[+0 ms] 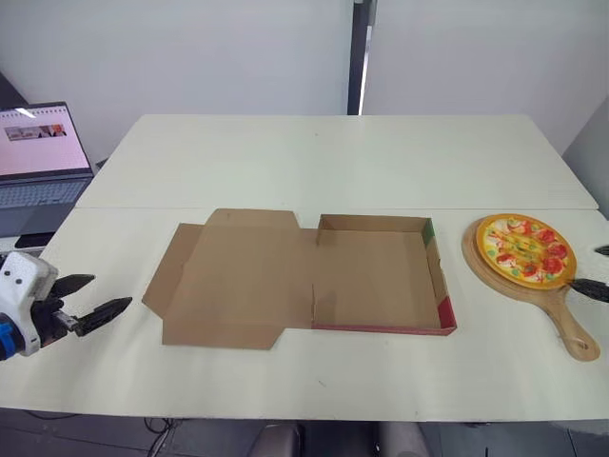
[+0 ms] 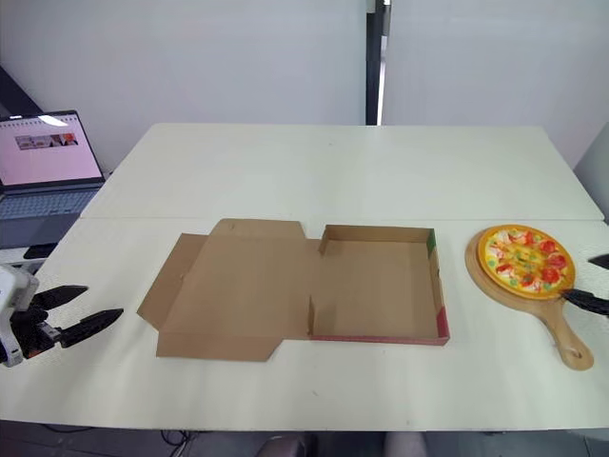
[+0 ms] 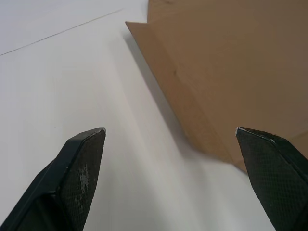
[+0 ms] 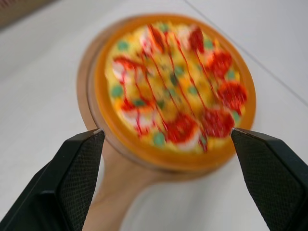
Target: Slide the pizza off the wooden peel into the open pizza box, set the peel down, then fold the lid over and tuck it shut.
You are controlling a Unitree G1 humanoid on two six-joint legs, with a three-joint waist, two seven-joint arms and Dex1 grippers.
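Tabletop (image 1: 333,162) pale w/ pizza box (image 1: 371,276); laptop (image 1: 38,157) at L; white wall (image 1: 190,48).

Open cardboard pizza box (image 1: 371,276) mid-table, lid flat, pizza (image 1: 525,248) on wooden peel (image 1: 561,319) right

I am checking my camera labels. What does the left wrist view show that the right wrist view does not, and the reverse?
Left wrist view: the left tool aimed at the flat cardboard lid of the pizza box. Right wrist view: the right tool facing the pizza on the wooden peel. Both: the white table and an open tool.
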